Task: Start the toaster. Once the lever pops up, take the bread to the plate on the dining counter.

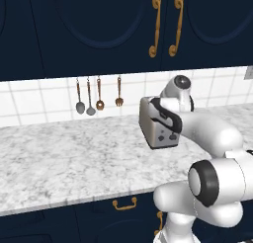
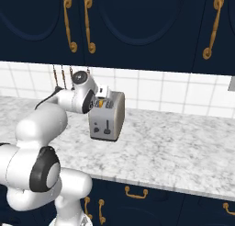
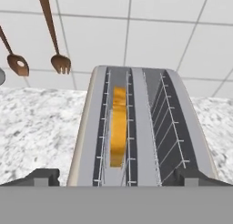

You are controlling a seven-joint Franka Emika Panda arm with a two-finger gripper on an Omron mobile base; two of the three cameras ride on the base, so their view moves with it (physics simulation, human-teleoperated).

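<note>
Marble bench [image 1: 74, 158] is carrying the toaster [image 2: 107, 115], while the tool [image 3: 116, 175], fingers spread wide and empty, is hovering directly above its slots, bread [image 3: 118, 127] sitting lengthwise in one.

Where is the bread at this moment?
In the hand view the bread sits down in the left slot of the toaster, the right slot beside it bare; the toaster stands on the marble worktop by the tiled wall.

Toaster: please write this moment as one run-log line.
hand: open, above toaster | bread: in left slot | right slot: empty
</note>
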